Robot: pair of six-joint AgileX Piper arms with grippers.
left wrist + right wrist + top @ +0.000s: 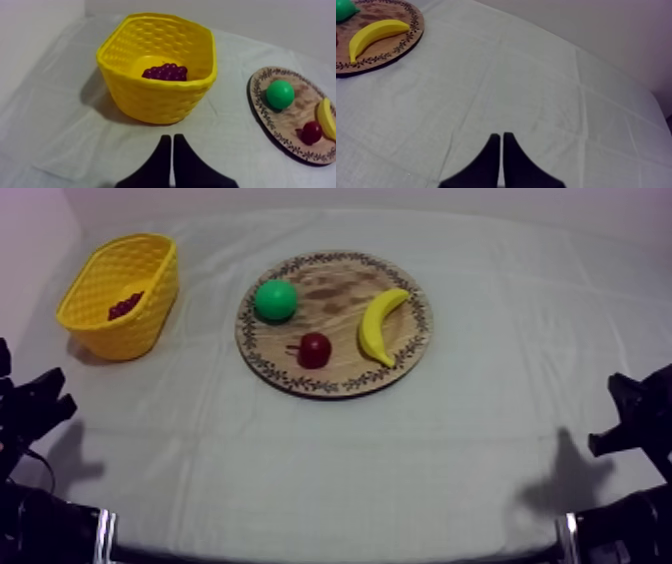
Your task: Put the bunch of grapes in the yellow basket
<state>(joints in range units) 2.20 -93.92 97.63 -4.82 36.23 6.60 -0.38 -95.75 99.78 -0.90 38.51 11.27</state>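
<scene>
**Grapes in the basket, both grippers closed on nothing**

You'll find the bunch of grapes (pixel 166 72) lying inside the yellow basket (pixel 155 102), down on its floor. They are dark purple-red against the yellow, and in the left wrist view the basket's near wall hides part of them. The basket stands upright on the grey-white cloth (pixel 330 468) at the table's left side, well apart from the wooden board (pixel 335 298).

Your left gripper (pixel 172 139) has its fingers pressed together into a narrow wedge with nothing between them. It sits well above the cloth, facing the basket and apart from it. In the top view it's at the lower left edge, on the near side of the basket.

Your right gripper (pixel 501 136) is the same: the two black fingers lie together and hold nothing. It's over bare cloth at the right side, well apart from the board. The top view has it low at the right edge.

The board lies flat mid-table, with its patterned rim visible all round. Three things are on it:
- A green fruit (pixel 275 300) is on the side toward the basket.
- A small red fruit (pixel 314 349) is near the green one, closer to the board's near rim.
- A banana (pixel 380 326) lies flat and curved on the right half.

None of the three touch each other in the top view.

Shadows of both arms fall on the cloth near the front edge.
</scene>
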